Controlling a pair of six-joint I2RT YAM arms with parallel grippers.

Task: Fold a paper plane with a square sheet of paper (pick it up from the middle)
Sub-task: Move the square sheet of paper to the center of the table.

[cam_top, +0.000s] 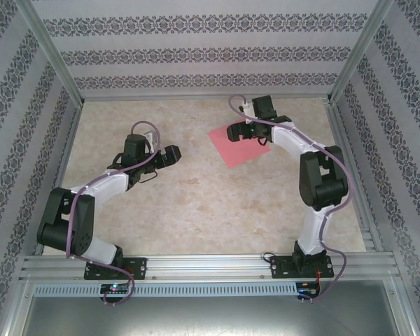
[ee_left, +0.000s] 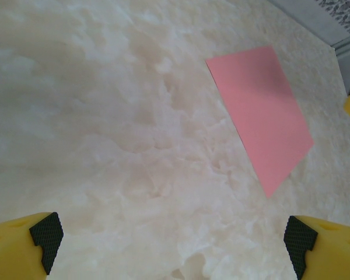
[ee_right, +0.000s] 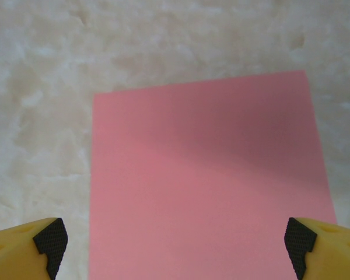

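Paper sheet (cam_top: pixel 232 148): one, flat, unfolded.

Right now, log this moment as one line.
paper sheet: flat, unfolded | right gripper: open, over sheet | left gripper: open, over table, beside sheet

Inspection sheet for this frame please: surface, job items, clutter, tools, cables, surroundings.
Surface: pale marbled table, no marks or spills seen.
Job's things: square sheet of paper, salmon-pink, lying flat and unfolded on the far right part of the table; no folded plane seen.
Clutter: nothing seen.
Grippers: left tool open, over bare table to the left of the sheet; right tool open, over the sheet's far part, fingers spread about as wide as the sheet; not touching it.
Cables: purple cables run along both arms, none lying on the sheet.
Surroundings: patterned walls and a metal frame enclose the table.
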